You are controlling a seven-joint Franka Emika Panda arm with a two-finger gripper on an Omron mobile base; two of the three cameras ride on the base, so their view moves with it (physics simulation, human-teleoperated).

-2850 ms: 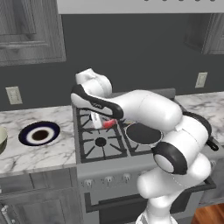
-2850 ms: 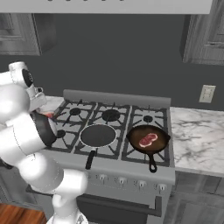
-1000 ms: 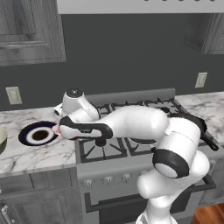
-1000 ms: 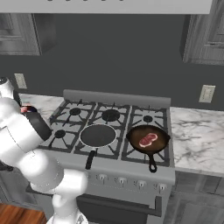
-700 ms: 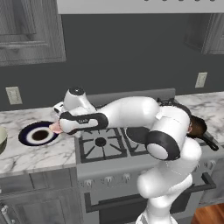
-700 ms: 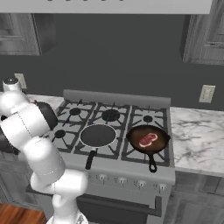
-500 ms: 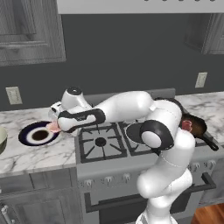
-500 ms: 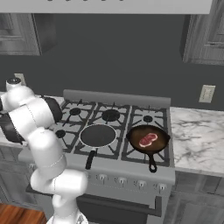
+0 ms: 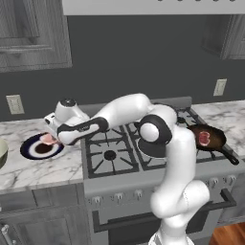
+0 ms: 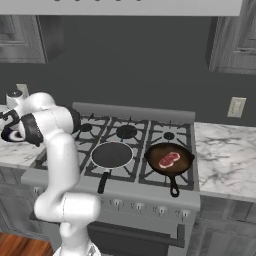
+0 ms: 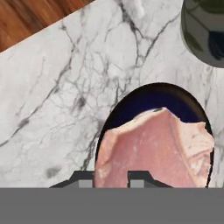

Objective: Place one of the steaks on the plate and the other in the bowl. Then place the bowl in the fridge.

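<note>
pale pink, flat and ragged-edged, one steak (image 11: pixel 155 148) is hanging in the gripper (image 11: pixel 111 177), whose jaws are pinching narrowly on its edge, directly over the navy-rimmed plate (image 9: pixel 29 147) on the marble counter (image 11: pixel 57 109). its long axis is running across the hand view, level with the plate. darker, marbled steak (image 10: pixel 169 159) is lying flat in the black pan (image 10: pixel 186 152) on the stove (image 10: pixel 125 132), while the bowl (image 11: pixel 203 30) is sitting near the plate.

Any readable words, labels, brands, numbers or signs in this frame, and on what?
None: no lettering shows on the stove, its knobs, the wall outlets, the plate or the pan, and the small lettering on the robot's arm is too blurred to read.
</note>
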